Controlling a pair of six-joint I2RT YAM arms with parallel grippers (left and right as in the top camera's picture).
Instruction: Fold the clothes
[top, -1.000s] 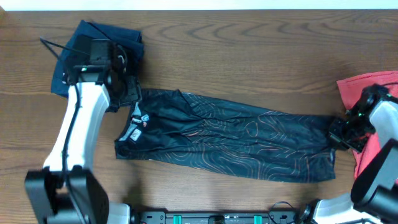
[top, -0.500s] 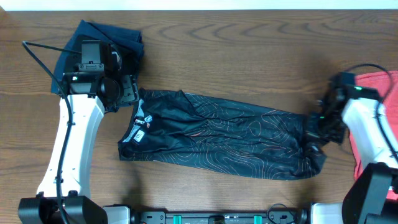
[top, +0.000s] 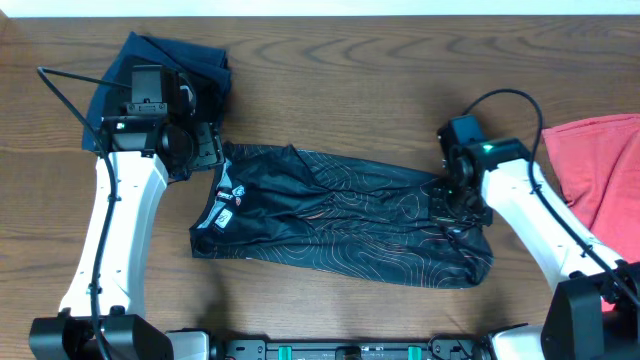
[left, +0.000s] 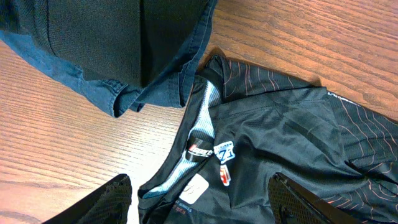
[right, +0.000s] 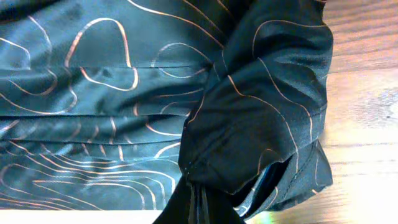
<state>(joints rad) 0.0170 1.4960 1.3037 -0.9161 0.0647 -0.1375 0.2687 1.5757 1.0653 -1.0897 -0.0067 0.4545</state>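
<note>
The black jersey (top: 330, 215) with thin orange contour lines lies across the table's middle, collar end to the left. My right gripper (top: 452, 198) is shut on its right end, which is lifted and doubled over to the left. In the right wrist view the pinched fold (right: 261, 106) hangs from the shut gripper (right: 199, 202) above the flat jersey body (right: 87, 93). My left gripper (top: 208, 145) hovers open over the collar. Its fingers (left: 112, 199) straddle the white label (left: 196, 186) without touching it.
A folded navy garment (top: 170, 60) lies at the back left, right beside the jersey's collar and under my left arm; it also fills the left wrist view's top (left: 93, 43). A red T-shirt (top: 600, 170) lies at the right edge. Bare wooden table (top: 350, 90) surrounds them.
My right gripper has carried the jersey's right end well to the left, folding it over the body. The left arm shifted slightly at first, then stayed put.
</note>
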